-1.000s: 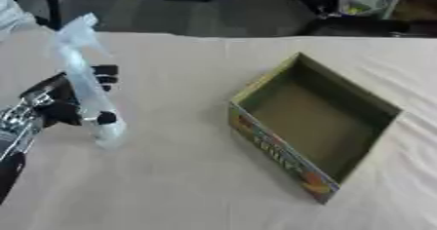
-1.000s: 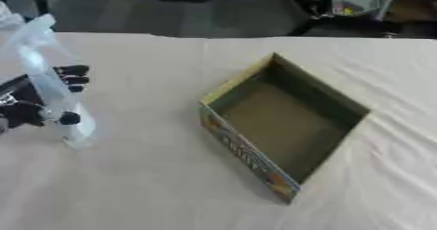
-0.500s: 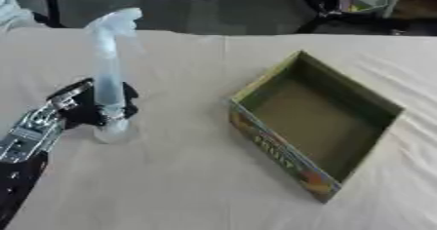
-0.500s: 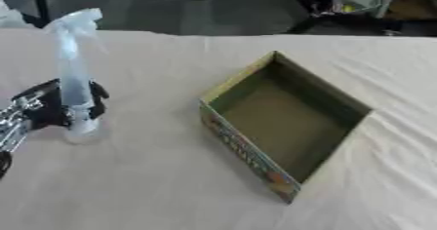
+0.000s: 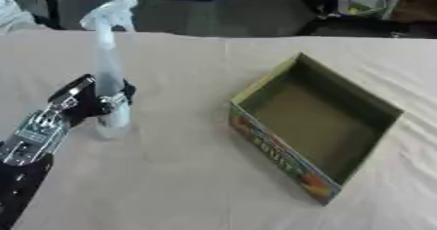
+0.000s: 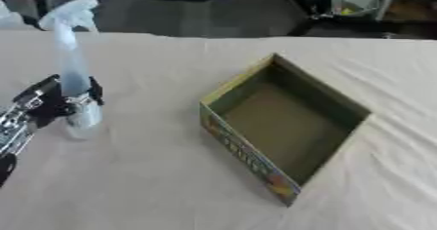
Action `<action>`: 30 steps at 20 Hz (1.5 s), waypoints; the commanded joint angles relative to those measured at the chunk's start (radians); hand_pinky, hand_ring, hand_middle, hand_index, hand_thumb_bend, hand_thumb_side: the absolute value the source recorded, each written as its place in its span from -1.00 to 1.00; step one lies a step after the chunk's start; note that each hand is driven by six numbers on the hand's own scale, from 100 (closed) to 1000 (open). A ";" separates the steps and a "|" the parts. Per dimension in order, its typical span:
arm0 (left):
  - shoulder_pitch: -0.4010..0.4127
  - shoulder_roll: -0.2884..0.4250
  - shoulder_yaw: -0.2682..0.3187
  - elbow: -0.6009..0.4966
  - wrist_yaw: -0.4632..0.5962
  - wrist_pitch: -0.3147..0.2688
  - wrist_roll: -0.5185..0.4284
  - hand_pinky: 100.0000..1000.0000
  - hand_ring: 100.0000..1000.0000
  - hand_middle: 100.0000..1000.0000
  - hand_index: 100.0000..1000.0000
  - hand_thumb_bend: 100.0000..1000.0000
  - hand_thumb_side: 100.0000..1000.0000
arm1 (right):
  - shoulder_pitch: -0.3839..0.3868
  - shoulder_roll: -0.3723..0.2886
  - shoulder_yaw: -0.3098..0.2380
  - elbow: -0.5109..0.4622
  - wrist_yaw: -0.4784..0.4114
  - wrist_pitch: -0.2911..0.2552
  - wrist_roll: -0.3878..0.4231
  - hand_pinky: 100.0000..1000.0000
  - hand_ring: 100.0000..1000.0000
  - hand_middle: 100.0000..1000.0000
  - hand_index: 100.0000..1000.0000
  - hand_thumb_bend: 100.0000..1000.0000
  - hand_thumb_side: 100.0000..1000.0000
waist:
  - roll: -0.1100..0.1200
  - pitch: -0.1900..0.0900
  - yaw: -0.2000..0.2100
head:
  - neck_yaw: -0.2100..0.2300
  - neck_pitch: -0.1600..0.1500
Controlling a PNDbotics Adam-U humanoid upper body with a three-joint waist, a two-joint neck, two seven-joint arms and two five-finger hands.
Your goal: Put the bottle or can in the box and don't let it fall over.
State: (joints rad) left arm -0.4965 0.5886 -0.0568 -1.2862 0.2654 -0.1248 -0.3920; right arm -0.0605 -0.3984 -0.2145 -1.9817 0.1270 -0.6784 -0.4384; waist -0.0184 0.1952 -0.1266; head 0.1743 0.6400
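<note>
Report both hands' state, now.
Left hand: shut on the spray bottle, which is upright, left of the box.
Right hand: not in view.

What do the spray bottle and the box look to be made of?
Spray bottle: probably clear, pale plastic, since the table shows faintly through it; the left hand is curled around the middle of its body. Box: likely cardboard, with thin flat walls, a dull olive-brown inside and colourful print outside.

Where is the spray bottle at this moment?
The spray bottle stands upright at the table's left side, held by the left hand, apart from the open box on its right.
</note>
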 commanded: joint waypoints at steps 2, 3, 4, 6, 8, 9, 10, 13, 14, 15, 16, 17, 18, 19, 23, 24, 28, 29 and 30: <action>-0.052 0.011 -0.007 -0.093 0.040 -0.038 0.023 0.42 -0.36 -0.40 -0.81 -1.00 -0.74 | -0.004 -0.015 -0.004 -0.018 -0.009 -0.004 0.001 1.00 0.84 0.59 0.66 -1.00 0.26 | 0.003 -0.018 -0.001 | 0.002 -0.008; -0.061 0.010 -0.018 -0.116 0.043 -0.041 0.015 0.67 -0.36 -0.41 -0.81 -1.00 -0.73 | -0.004 -0.015 -0.005 -0.018 -0.011 -0.003 0.000 1.00 0.84 0.59 0.66 -1.00 0.26 | 0.003 -0.019 -0.002 | 0.002 -0.007; -0.071 0.006 -0.028 -0.139 0.047 -0.045 0.005 1.00 -0.37 -0.43 -0.82 -1.00 -0.70 | -0.004 -0.016 -0.005 -0.018 -0.013 -0.003 -0.001 1.00 0.84 0.59 0.66 -1.00 0.26 | 0.004 -0.020 -0.002 | 0.003 -0.006; -0.087 -0.004 -0.043 -0.184 0.063 -0.039 -0.020 1.00 -0.39 -0.44 -0.82 -1.00 -0.68 | -0.003 -0.017 -0.006 -0.018 -0.016 -0.002 -0.004 1.00 0.84 0.59 0.66 -1.00 0.27 | 0.005 -0.022 -0.003 | 0.003 -0.005; -0.106 -0.023 -0.054 -0.227 0.086 -0.017 -0.046 1.00 -0.38 -0.44 -0.82 -1.00 -0.65 | -0.003 -0.018 -0.007 -0.018 -0.019 0.000 -0.006 1.00 0.84 0.59 0.66 -1.00 0.27 | 0.005 -0.024 -0.004 | 0.002 -0.003; -0.121 -0.038 -0.058 -0.244 0.099 -0.004 -0.058 1.00 -0.38 -0.43 -0.82 -1.00 -0.62 | -0.002 -0.018 -0.009 -0.018 -0.021 0.001 -0.007 1.00 0.84 0.59 0.66 -1.00 0.27 | 0.005 -0.025 -0.004 | 0.001 -0.002; -0.136 -0.056 -0.062 -0.254 0.111 0.011 -0.069 1.00 -0.38 -0.43 -0.82 -1.00 -0.57 | -0.002 -0.018 -0.011 -0.018 -0.024 0.003 -0.010 1.00 0.86 0.59 0.67 -1.00 0.31 | 0.005 -0.026 -0.005 | 0.000 -0.001; -0.184 -0.118 -0.074 -0.255 0.140 0.055 -0.089 1.00 -0.38 -0.44 -0.82 -1.00 -0.51 | -0.004 -0.017 -0.024 -0.018 -0.037 0.014 -0.023 1.00 0.88 0.59 0.69 -1.00 0.28 | 0.005 -0.028 -0.008 | -0.001 0.000; -0.200 -0.142 -0.077 -0.252 0.146 0.070 -0.092 1.00 -0.39 -0.44 -0.82 -1.00 -0.46 | -0.005 -0.016 -0.030 -0.018 -0.042 0.019 -0.028 1.00 0.91 0.59 0.70 -1.00 0.28 | 0.005 -0.028 -0.009 | -0.003 0.000; -0.217 -0.166 -0.081 -0.248 0.150 0.086 -0.095 1.00 -0.39 -0.44 -0.82 -1.00 -0.45 | -0.007 -0.015 -0.036 -0.018 -0.049 0.025 -0.034 1.00 0.91 0.59 0.71 -1.00 0.29 | 0.005 -0.028 -0.010 | -0.006 0.000; -0.233 -0.190 -0.084 -0.242 0.153 0.101 -0.097 1.00 -0.39 -0.45 -0.82 -1.00 -0.43 | -0.009 -0.012 -0.044 -0.018 -0.056 0.031 -0.042 1.00 0.95 0.58 0.73 -1.00 0.30 | 0.004 -0.028 -0.014 | -0.007 0.000; -0.251 -0.214 -0.088 -0.234 0.153 0.115 -0.098 1.00 -0.39 -0.45 -0.82 -1.00 -0.41 | -0.012 -0.011 -0.050 -0.018 -0.066 0.038 -0.051 1.00 0.96 0.58 0.74 -1.00 0.30 | 0.004 -0.028 -0.016 | -0.008 0.000; -0.267 -0.236 -0.093 -0.224 0.152 0.129 -0.099 1.00 -0.39 -0.45 -0.83 -1.00 -0.37 | -0.014 -0.009 -0.056 -0.018 -0.077 0.045 -0.059 1.00 0.99 0.58 0.76 -1.00 0.31 | 0.003 -0.028 -0.019 | -0.008 0.000; -0.286 -0.258 -0.097 -0.213 0.152 0.143 -0.097 1.00 -0.40 -0.45 -0.83 -1.00 -0.36 | -0.016 -0.005 -0.063 -0.018 -0.089 0.055 -0.069 1.00 1.00 0.59 0.79 -1.00 0.31 | 0.002 -0.027 -0.024 | -0.005 0.000; -0.355 -0.348 -0.103 -0.151 0.123 0.198 -0.072 1.00 -0.39 -0.45 -0.83 -1.00 -0.26 | -0.033 0.008 -0.083 -0.018 -0.143 0.106 -0.106 1.00 1.00 0.59 0.88 -1.00 0.35 | -0.004 -0.026 -0.043 | 0.015 -0.010; -0.368 -0.369 -0.100 -0.138 0.113 0.212 -0.060 1.00 -0.39 -0.45 -0.83 -1.00 -0.26 | -0.038 0.010 -0.089 -0.018 -0.157 0.119 -0.114 1.00 1.00 0.59 0.88 -1.00 0.35 | -0.006 -0.025 -0.047 | 0.019 -0.012; -0.393 -0.441 -0.088 -0.135 0.079 0.260 -0.024 1.00 -0.39 -0.45 -0.83 -1.00 -0.20 | -0.078 0.038 -0.102 -0.018 -0.217 0.176 -0.163 1.00 1.00 0.57 0.95 -1.00 0.37 | -0.020 -0.017 -0.089 | 0.072 -0.022; -0.396 -0.453 -0.088 -0.126 0.068 0.269 -0.020 1.00 -0.39 -0.45 -0.83 -1.00 -0.19 | -0.090 0.038 -0.106 -0.018 -0.231 0.186 -0.177 1.00 1.00 0.57 0.94 -1.00 0.36 | -0.023 -0.015 -0.101 | 0.083 -0.023; -0.399 -0.464 -0.086 -0.115 0.056 0.276 -0.014 1.00 -0.40 -0.46 -0.85 -1.00 -0.16 | -0.101 0.036 -0.109 -0.018 -0.245 0.192 -0.190 1.00 1.00 0.57 0.94 -1.00 0.36 | -0.025 -0.014 -0.112 | 0.091 -0.025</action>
State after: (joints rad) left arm -0.8697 0.1376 -0.1523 -1.3958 0.3343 0.1394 -0.4128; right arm -0.1514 -0.3459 -0.3095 -1.9817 -0.0975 -0.4967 -0.6097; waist -0.0408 0.1930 -0.2415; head 0.2521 0.6296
